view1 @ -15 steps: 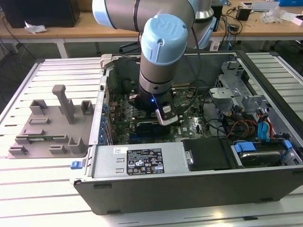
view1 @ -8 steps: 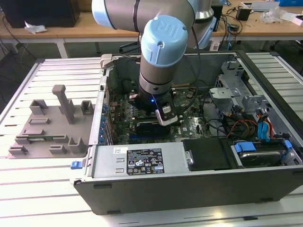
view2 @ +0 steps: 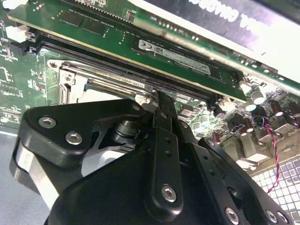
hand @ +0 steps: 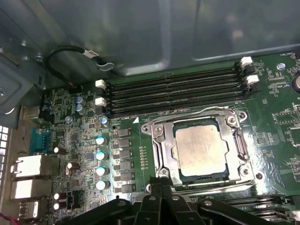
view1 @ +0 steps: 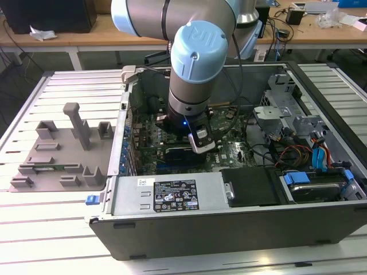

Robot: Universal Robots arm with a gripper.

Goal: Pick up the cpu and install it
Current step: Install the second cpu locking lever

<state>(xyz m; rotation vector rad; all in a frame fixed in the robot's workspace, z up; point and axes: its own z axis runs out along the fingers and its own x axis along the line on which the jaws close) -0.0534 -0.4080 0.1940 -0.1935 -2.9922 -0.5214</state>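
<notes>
Open computer case (view1: 241, 229) on slatted table, cpu (hand: 200, 149) seated in socket frame (hand: 159, 145), gripper (hand: 161, 190) half cropped, fingers pinched together, empty.

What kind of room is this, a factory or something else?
Most likely a robotics lab or workshop rather than a factory. An opened computer case lies on a slatted metal table, wooden benches behind carry loose cables and parts, and the cpu sits in its motherboard socket.
</notes>
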